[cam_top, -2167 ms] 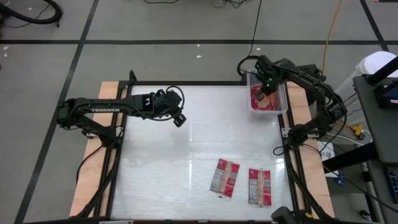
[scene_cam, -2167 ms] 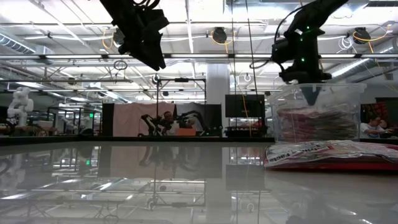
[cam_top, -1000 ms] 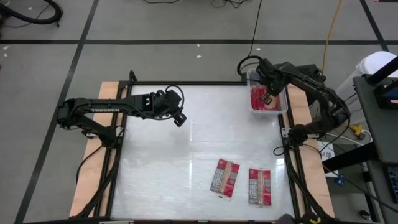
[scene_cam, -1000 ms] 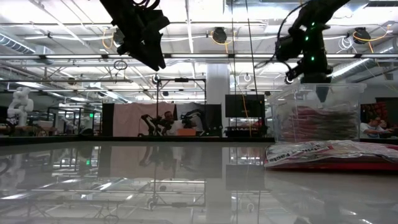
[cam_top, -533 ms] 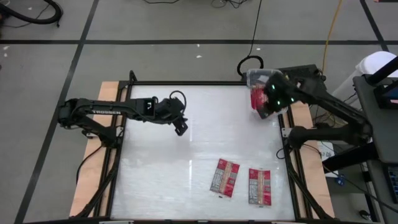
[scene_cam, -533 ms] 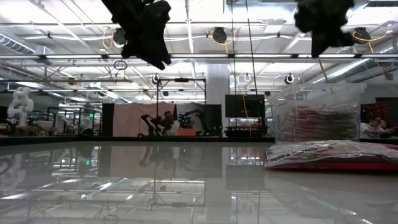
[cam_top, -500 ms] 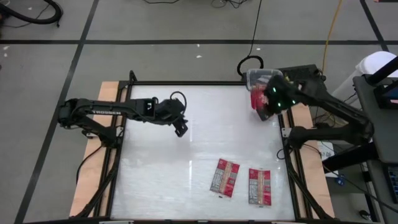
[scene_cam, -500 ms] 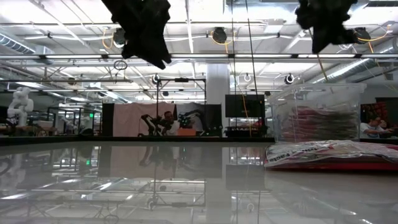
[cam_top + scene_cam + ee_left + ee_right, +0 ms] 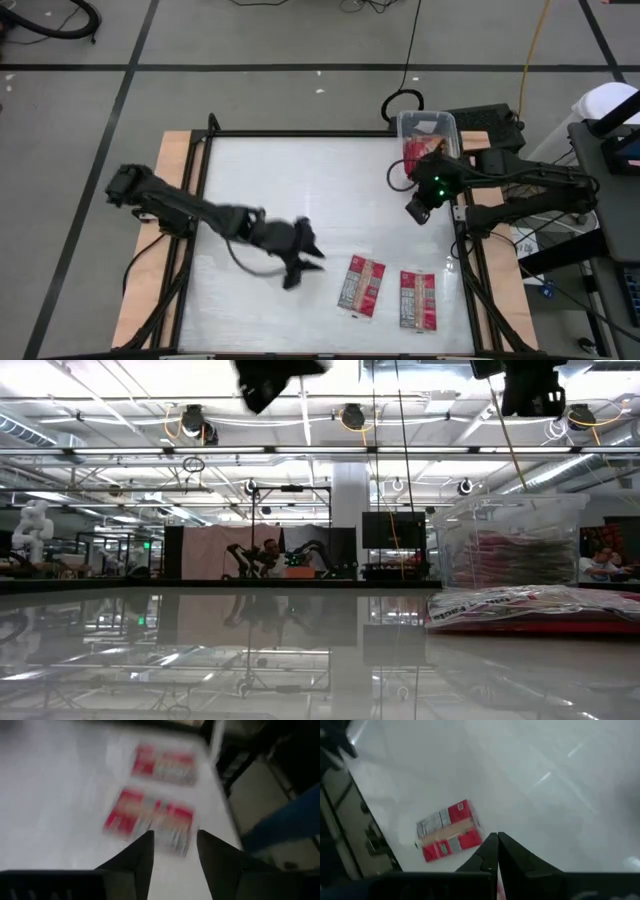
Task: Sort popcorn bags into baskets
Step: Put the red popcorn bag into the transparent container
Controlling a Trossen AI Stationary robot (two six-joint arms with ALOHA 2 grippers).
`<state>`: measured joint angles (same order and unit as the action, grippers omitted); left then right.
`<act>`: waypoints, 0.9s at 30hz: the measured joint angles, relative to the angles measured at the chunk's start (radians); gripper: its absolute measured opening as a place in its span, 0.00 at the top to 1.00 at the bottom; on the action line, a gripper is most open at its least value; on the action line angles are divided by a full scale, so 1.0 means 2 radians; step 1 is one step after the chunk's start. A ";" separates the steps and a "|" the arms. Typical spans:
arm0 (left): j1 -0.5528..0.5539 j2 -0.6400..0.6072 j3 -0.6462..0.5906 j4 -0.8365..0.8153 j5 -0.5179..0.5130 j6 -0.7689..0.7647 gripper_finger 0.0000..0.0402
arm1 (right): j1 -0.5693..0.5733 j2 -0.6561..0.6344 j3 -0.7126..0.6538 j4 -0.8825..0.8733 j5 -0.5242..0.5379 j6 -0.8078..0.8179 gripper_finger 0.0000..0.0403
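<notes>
Two red popcorn bags lie flat, printed panel up, near the table's near edge: one [image 9: 362,285] [image 9: 150,815], the other [image 9: 417,298] [image 9: 165,762] to its right. The clear basket [image 9: 428,118] [image 9: 510,510] stands at the far right corner with several red bags [image 9: 414,150] inside. My left gripper [image 9: 308,262] [image 9: 172,855] is open and hovers just left of the nearer bag. My right gripper [image 9: 418,212] [image 9: 497,845] is shut and empty, above the table between basket and bags. The right wrist view shows one bag [image 9: 447,837].
The white table top [image 9: 300,180] is bare across its left and middle. A black frame rail [image 9: 462,260] runs along the right edge, close to the right-hand bag. In the low view the bags [image 9: 530,610] lie in front of the basket.
My left arm has swung from the far left part of the table toward the near edge and to the right, ending beside the two bags. My right gripper has risen out of the basket and moved toward the near edge. The bags on the table have stayed put.
</notes>
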<state>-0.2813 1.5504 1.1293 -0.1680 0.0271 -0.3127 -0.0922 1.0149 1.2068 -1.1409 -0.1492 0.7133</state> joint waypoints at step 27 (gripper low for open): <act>-0.106 0.276 0.139 0.073 -0.092 0.022 0.49 | 0.048 -0.075 -0.123 0.116 -0.097 -0.031 0.99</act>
<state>-0.4927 2.1015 1.4072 -0.0222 -0.1578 -0.2694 0.0045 0.8658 0.9610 -0.9088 -0.3428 0.6517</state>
